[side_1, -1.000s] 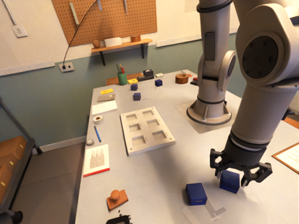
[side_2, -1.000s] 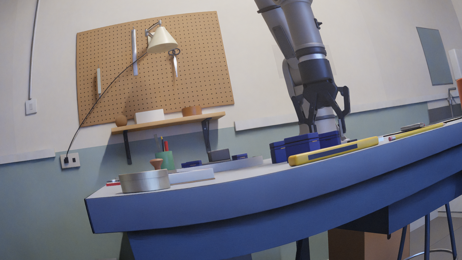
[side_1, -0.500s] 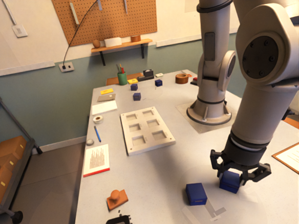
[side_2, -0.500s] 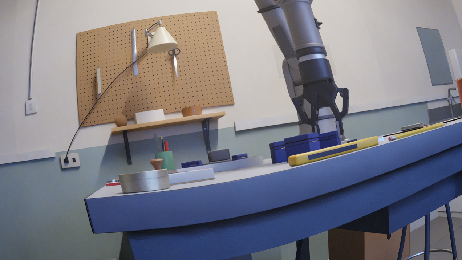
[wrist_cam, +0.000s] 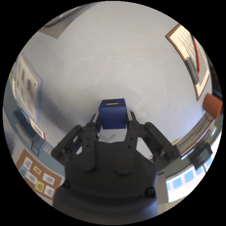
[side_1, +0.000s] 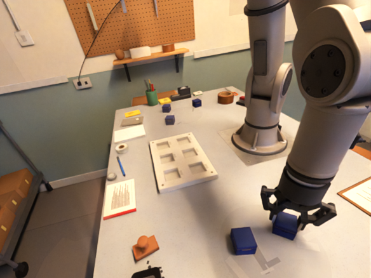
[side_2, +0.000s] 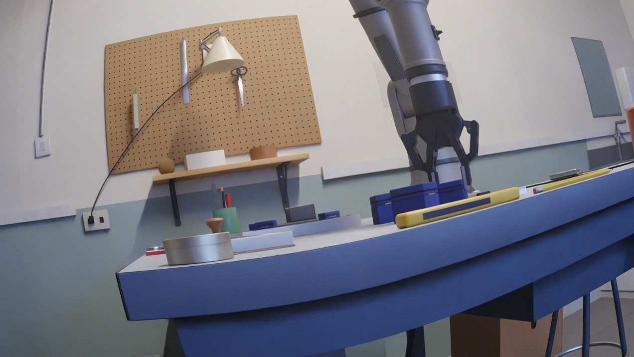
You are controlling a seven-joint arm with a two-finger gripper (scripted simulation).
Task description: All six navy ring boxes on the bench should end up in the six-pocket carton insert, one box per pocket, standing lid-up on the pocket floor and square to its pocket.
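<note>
At the near right of the bench, my gripper [side_1: 287, 219] has its two fingers clamped on the sides of a navy ring box [side_1: 285, 225], which sits on the bench top with its lid up [wrist_cam: 112, 115]. A second navy ring box [side_1: 243, 240] stands just to its left. Three more ring boxes [side_1: 169, 119] [side_1: 166, 108] [side_1: 196, 102] stand near the far edge. The white six-pocket insert [side_1: 182, 160] lies mid-bench, and all its pockets look empty.
A green pen cup [side_1: 151, 96] and a tape roll [side_1: 225, 97] stand at the far edge. A booklet [side_1: 119, 198], a blue pen [side_1: 120, 166] and a wooden stamp [side_1: 144, 247] lie along the left side. The arm's base [side_1: 259, 139] rises right of the insert. A clipboard [side_1: 359, 194] lies at the right.
</note>
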